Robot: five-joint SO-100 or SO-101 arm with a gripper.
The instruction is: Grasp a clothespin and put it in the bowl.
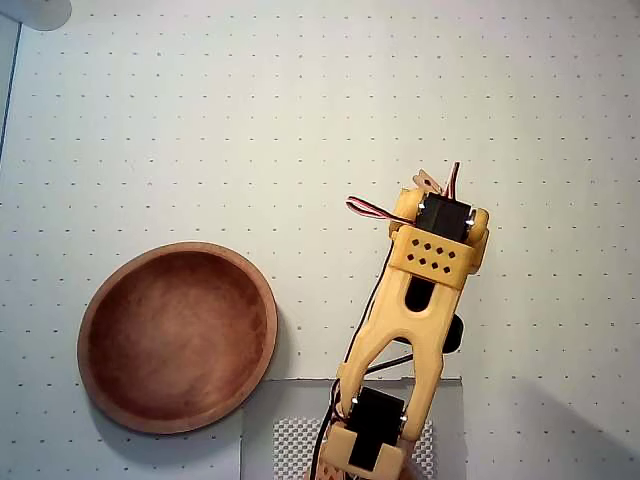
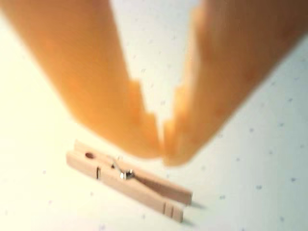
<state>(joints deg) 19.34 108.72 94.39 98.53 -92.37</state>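
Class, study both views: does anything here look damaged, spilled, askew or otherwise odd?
Nothing stands out. The small light-tan wooden clothespin lies flat and whole on the white dotted table, just below the orange gripper, whose fingertips nearly meet. The round reddish-brown wooden bowl sits upright, nothing inside it.

Overhead cam looks straight down, far, w/ bowl (image 1: 178, 336) left; wrist cam sits close behind gripper (image 2: 162, 150), facing dotted table (image 1: 300, 100); both share it.

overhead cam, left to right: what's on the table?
Bowl → arm, with the claw at its far end. A sliver of the clothespin peeks out at the claw tip, overlapping it, so it gets no separate slot.
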